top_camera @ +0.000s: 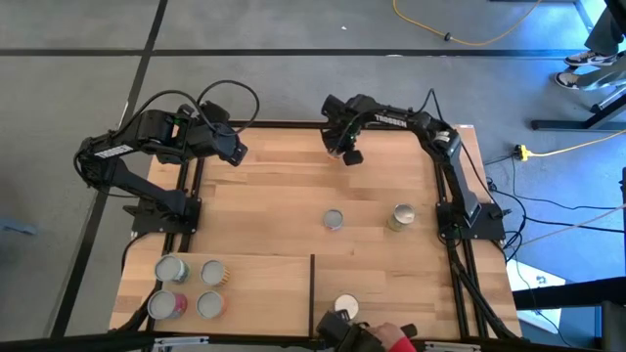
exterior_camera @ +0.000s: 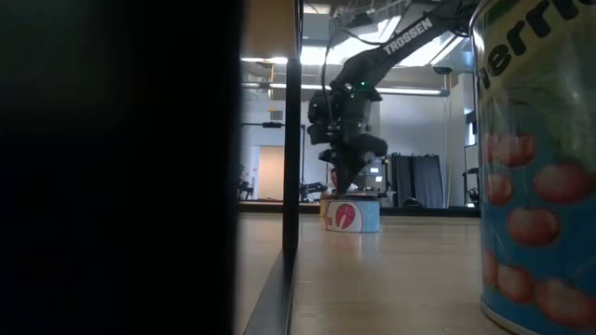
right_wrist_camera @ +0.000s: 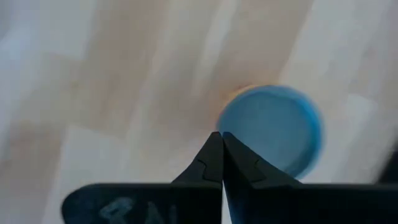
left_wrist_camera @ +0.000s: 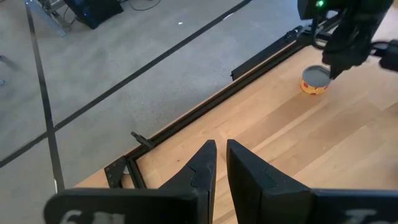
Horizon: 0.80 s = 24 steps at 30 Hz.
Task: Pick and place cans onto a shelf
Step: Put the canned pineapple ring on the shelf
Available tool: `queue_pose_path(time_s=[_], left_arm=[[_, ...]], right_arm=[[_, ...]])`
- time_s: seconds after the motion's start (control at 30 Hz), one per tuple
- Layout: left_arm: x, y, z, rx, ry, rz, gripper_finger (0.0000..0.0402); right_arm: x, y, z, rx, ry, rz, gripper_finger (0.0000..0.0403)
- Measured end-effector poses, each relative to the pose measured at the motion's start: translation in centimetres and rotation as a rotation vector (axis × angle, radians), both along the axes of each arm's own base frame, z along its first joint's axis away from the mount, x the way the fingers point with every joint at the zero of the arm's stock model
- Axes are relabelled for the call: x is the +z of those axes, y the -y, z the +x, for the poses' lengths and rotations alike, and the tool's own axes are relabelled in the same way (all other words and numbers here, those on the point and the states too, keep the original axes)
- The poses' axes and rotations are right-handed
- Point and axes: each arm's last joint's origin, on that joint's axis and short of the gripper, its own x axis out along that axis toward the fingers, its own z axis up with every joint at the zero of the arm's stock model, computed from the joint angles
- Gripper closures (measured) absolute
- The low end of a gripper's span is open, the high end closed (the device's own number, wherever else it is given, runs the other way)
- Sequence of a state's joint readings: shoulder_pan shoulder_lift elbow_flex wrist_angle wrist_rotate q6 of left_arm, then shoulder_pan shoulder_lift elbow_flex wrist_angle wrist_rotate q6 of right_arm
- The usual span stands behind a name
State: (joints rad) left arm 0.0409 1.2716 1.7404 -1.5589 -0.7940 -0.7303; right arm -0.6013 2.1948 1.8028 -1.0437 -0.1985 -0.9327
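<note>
Plainly the cans are stiff, smooth-sided tins, probably best pinched across the body: four sit on the shelf [top_camera: 264, 284] at the table's near left corner, two mid-table. The right gripper [right_wrist_camera: 222, 142], fingers closed and empty, hovers above one can [right_wrist_camera: 272, 127]; the left wrist view shows its label. The left gripper [left_wrist_camera: 221, 155], narrowly parted, waits at the far left edge.

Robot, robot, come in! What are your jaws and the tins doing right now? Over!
Right gripper shut, empty, at far edge. Left gripper idle at far left corner. Four round silver-topped tins on raised light-wood shelf; four tins loose on tabletop. Nothing blocking.
</note>
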Motion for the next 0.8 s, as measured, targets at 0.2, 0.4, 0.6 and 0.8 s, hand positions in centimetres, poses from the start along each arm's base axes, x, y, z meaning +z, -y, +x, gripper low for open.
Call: queue_pose_path(time_s=[0.2, 0.4, 0.6, 0.8], left_arm=[[0.0, 0.0, 0.0, 0.0, 0.0, 0.0, 0.0369], [-0.01, 0.0, 0.02, 0.0, -0.001, 0.0, 0.0369], [-0.01, 0.0, 0.01, 0.0, 0.0, 0.0, 0.0369], [0.0, 0.0, 0.01, 0.0, 0.0, 0.0, 0.0369]], right_arm=[[-0.56, -0.25, 0.39, -0.005, 0.007, -0.039, 0.0403], [-0.65, -0.57, 0.35, -0.025, -0.012, -0.018, 0.0387], [-0.66, -0.73, 0.42, -0.069, -0.011, 0.006, 0.0348], [-0.67, -0.84, 0.49, -0.068, -0.014, 0.001, 0.0324]])
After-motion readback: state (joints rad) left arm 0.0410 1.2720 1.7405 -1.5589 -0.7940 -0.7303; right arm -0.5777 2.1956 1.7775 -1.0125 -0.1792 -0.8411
